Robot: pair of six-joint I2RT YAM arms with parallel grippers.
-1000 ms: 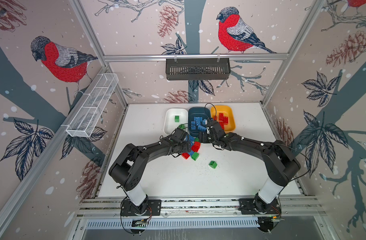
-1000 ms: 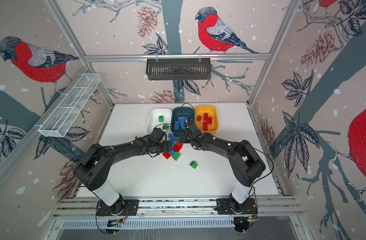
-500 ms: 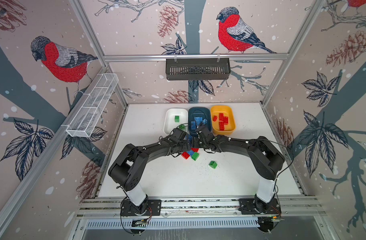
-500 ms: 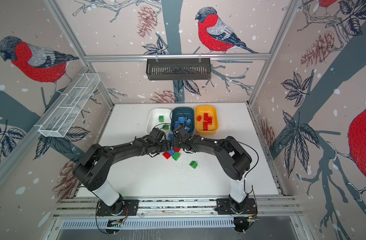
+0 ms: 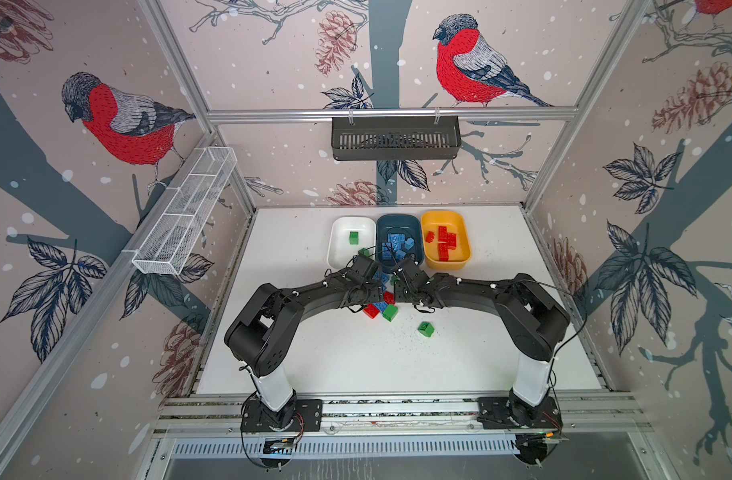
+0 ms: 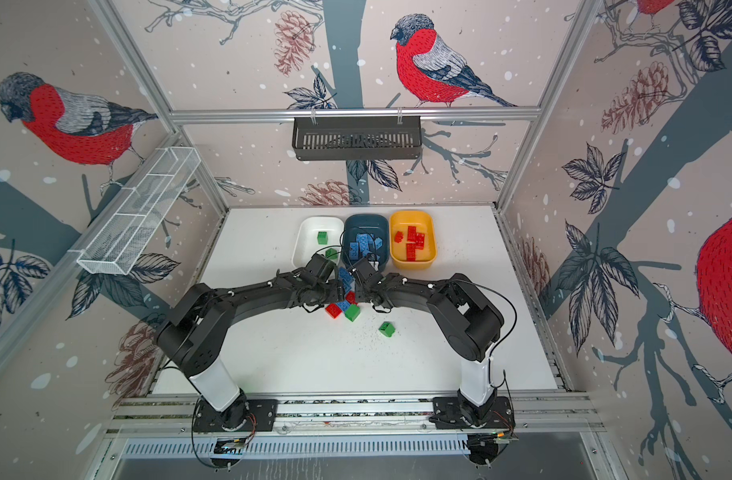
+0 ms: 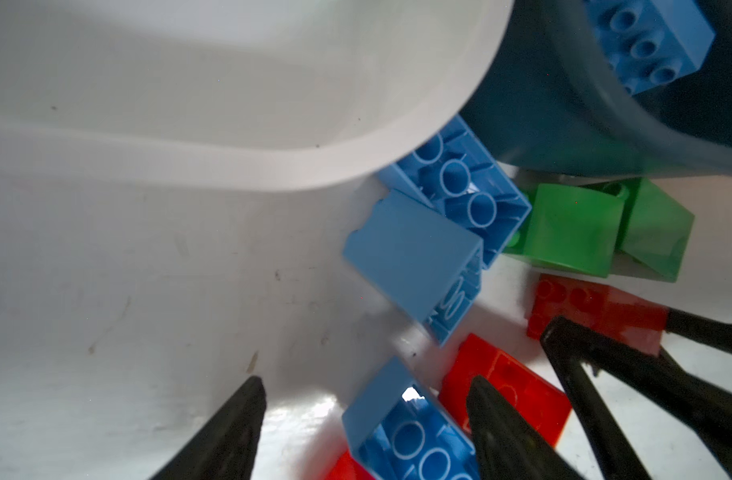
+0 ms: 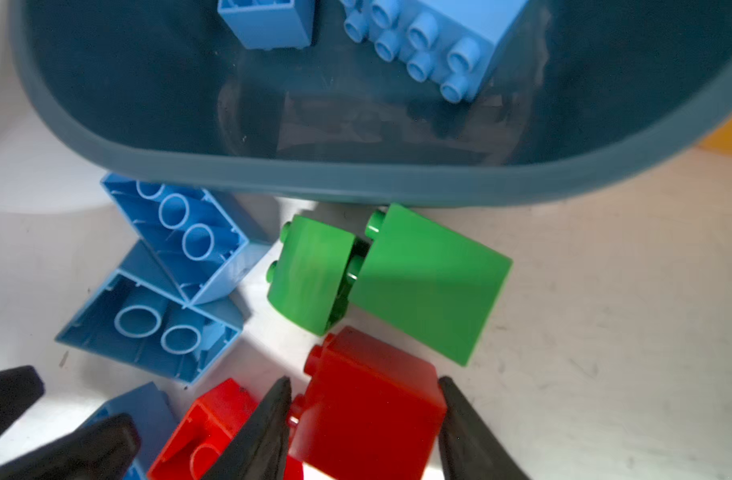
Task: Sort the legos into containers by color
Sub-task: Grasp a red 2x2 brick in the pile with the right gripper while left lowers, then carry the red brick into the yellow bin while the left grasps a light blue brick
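Overhead, black arms (image 5: 314, 291) hide some loose legos (image 5: 390, 312).

In a top view a white tub (image 5: 340, 258) holding two green legos (image 5: 353, 237), a teal tub (image 5: 398, 221) holding blue legos (image 5: 395, 243) and a yellow tub (image 5: 460, 232) holding red legos (image 5: 444, 242) stood side by side at the far end of the white table (image 5: 339, 361). Just in front of them the left gripper (image 5: 380, 291) and right gripper (image 5: 397, 289) met nearly tip to tip, a red brick (image 5: 389, 297) between them. Another red piece (image 5: 371, 310), a blue piece (image 5: 380, 306) and a green piece (image 5: 390, 312) lay touching; a lone green brick (image 5: 425, 329) sat apart
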